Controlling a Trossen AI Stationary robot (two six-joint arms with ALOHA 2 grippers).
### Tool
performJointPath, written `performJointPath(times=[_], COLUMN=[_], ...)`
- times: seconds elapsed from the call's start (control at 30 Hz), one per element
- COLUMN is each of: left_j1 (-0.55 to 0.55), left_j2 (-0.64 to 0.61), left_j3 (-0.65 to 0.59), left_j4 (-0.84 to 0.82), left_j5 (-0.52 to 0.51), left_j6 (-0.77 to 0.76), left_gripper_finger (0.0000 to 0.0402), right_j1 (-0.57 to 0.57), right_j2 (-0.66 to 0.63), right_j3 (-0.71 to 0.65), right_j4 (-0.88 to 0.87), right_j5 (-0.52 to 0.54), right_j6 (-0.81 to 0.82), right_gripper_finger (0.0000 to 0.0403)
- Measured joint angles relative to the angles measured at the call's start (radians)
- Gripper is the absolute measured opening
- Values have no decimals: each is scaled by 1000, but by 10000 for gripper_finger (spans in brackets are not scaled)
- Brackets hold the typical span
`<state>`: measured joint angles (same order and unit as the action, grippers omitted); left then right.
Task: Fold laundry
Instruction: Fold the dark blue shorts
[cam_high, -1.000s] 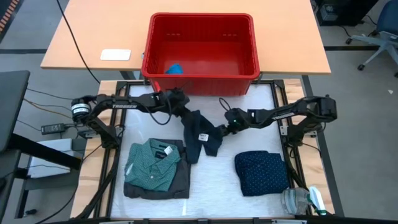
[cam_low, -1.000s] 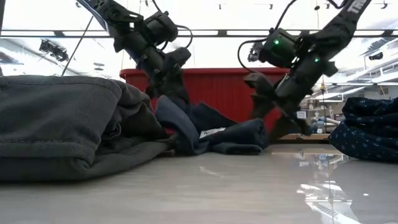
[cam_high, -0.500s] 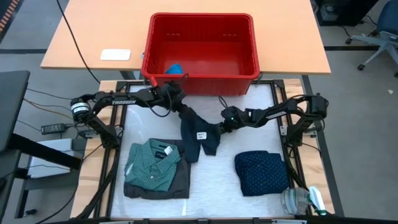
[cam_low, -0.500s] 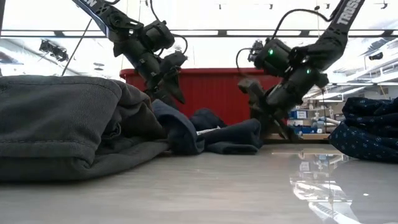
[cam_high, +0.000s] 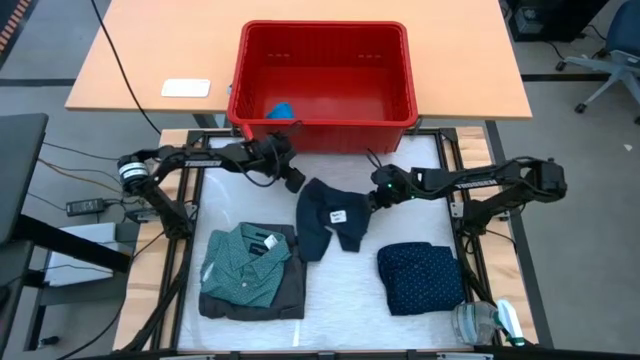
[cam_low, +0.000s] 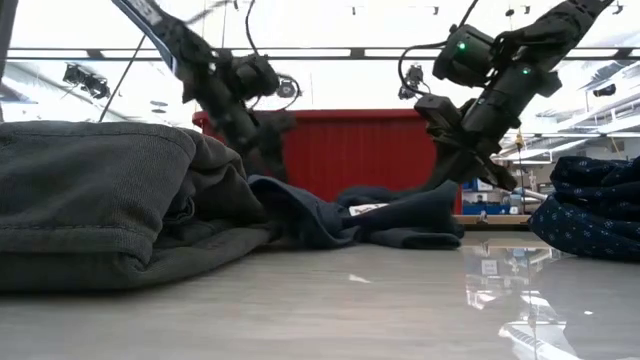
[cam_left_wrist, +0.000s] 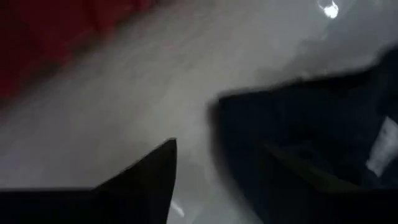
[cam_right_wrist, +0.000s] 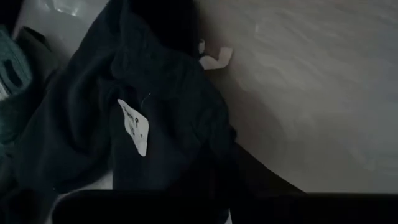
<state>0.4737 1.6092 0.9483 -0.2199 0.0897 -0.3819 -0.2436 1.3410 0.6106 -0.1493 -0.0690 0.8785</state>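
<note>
Going left to right from the red basket (cam_high: 322, 75) at the table's far edge: the left gripper (cam_high: 291, 180) hangs just in front of the basket's left half, a little clear of the dark garment (cam_high: 330, 216). A second ago it was pinching the top of that garment, which lay bunched low on the table; now its jaws are released and the cloth lies free of it. In the left wrist view only the edge of the dark cloth shows beyond 1 finger, with bare table (cam_high: 400, 160) between.

The dark garment now lies in a loose heap in front of the basket's middle, flatter and wider than before, with a white label (cam_high: 337, 215) facing up. It is plain, dark navy to black, rumpled, with a rounded upper edge and a narrower tail toward the near side. It is not yet folded.

The right gripper (cam_high: 372, 199) sits at the heap's right edge, in front of the basket's right half. Its jaws, open a second ago, have clenched, and they appear to be grasping the garment's right edge, though the contact itself is hard to see. My reading: the left side has let go so the right arm can drag or spread the piece flat for folding.

Nearer than the basket's left corner sits a folded green shirt (cam_high: 240, 262) on a grey piece (cam_high: 288, 290); nearer than its right corner, a folded navy dotted piece (cam_high: 420, 276). Those 3 look finished.
</note>
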Motion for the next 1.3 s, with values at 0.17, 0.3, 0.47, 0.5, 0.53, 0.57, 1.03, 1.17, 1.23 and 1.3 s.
performJointPath(times=[0.17, 0.3, 0.47, 0.5, 0.53, 0.57, 1.03, 1.17, 1.23, 1.3], left_j1=[5, -20, -46, -49, -53, -59, -166, -173, -173, -172], left_j2=[114, 192, 254, 264, 272, 285, 266, 136, 41, -43], left_j3=[-4, -5, 0, 0, 2, 2, -5, -10, -5, -5], left_j4=[176, 261, 296, 302, 303, 306, 328, 303, 304, 300], left_j5=[35, 57, 30, 14, -3, -27, -65, -51, -51, -55], left_j6=[-38, -70, -99, -106, -116, -116, 52, 152, 205, 274], left_gripper_finger=[252, 272, 274, 274, 271, 264, 14, 12, 11, 11], right_j1=[-2, -1, -1, -1, -1, -1, 27, 50, 61, 76], right_j2=[6, 16, 16, 16, 16, 16, -40, -135, -196, -265], right_j3=[0, 0, 0, 0, 1, 1, 1, 2, 12, 29], right_j4=[-4, -7, -10, -10, -10, -10, -10, -38, -74, -106], right_j5=[-6, -11, -14, -14, -13, -13, 47, 64, 92, 122], right_j6=[-7, 3, 4, 4, 6, 8, -230, -321, -348, -387], right_gripper_finger=[18, 18, 18, 18, 18, 18, 19, 18, 18, 18])
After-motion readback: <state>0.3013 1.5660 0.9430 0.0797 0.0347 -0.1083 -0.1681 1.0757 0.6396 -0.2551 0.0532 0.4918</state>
